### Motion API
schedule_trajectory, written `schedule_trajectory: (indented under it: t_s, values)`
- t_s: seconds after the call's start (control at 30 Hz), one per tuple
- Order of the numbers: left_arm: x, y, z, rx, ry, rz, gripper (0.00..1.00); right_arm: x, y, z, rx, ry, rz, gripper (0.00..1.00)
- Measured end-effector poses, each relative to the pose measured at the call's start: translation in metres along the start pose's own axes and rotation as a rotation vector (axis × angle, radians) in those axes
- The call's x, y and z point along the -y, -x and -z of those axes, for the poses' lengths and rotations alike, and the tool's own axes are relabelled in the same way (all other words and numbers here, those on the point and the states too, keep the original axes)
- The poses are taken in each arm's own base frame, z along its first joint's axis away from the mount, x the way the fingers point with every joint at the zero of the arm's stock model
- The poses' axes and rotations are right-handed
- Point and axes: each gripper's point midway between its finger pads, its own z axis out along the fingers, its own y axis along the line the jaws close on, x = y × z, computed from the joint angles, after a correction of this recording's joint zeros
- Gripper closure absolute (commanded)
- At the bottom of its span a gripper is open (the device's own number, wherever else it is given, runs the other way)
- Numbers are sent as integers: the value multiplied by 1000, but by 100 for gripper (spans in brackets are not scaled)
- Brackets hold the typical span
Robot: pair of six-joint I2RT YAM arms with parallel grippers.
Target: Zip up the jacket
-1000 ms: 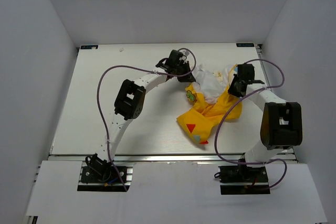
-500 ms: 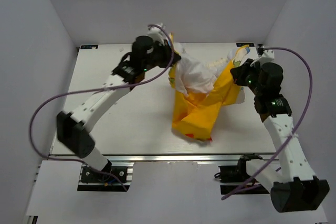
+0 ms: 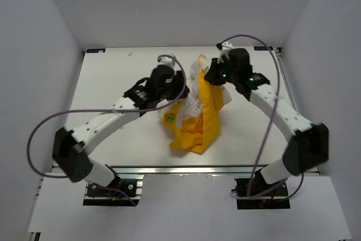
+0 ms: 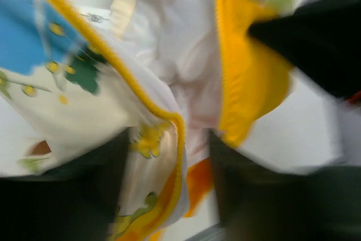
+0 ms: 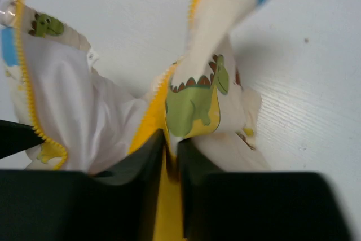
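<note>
Your right gripper is pinching the jacket. Its jaws are sitting nearly closed, with only a thin slot between them and a fold of yellow lining running down through it. Just above that grip a cream panel with a green dinosaur print is standing up. A yellow zipper edge is running down the left side of the right wrist view, and it is not meshing with any other edge.

Your left gripper is sitting right against the jacket's left side. Its wrist view is blurring badly, but the two dark fingers are showing well apart, with cream fabric and a yellow-trimmed hem hanging in the gap between them. So the jaws are standing open there, and you can't tell whether any cloth is catching on a finger.

The jacket is hanging as a tall bunched heap between the two grippers, around the middle of the bench. Its top end is being held up at the right gripper, toward the far edge. The lower part, mostly yellow, is resting on the bench toward the near edge. The front is gaping open and nothing is showing as zipped
</note>
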Motion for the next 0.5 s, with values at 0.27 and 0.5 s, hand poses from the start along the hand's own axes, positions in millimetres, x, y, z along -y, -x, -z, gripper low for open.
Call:
schedule_trajectory:
  t_s: [0.27, 0.5]
  values:
    - [-73, -88, -30, -299, 319, -53, 2, 46, -85, -34, -278, -157, -37, 11]
    - [-54, 11, -4, -36, 334, -104, 2, 30, -65, 58, -89, -211, -47, 11]
